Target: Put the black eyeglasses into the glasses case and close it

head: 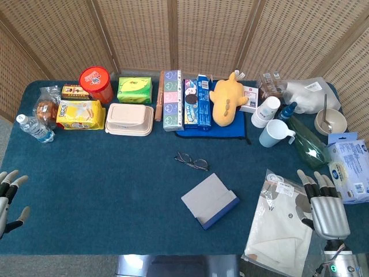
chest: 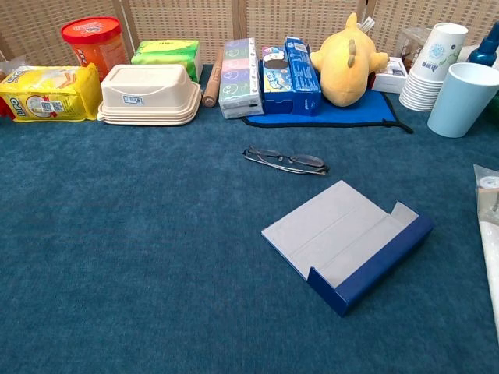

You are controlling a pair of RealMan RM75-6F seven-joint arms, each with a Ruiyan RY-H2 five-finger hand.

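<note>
Right hand (head: 323,202), open at lower right, sits nearer the black eyeglasses (head: 192,161) lying up-left, long axis roughly left-right; I'd use it, left hand (head: 8,193) open too.

The silver-and-black left hand (head: 8,196) is hovering at the frame's left edge, fingers spread, holding nothing. The matching right hand (head: 324,202) is hovering low right, fingers extended and empty.

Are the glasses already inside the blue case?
No, the black eyeglasses lie folded on the blue table cloth, apart from the open glasses case, which holds nothing.
</note>
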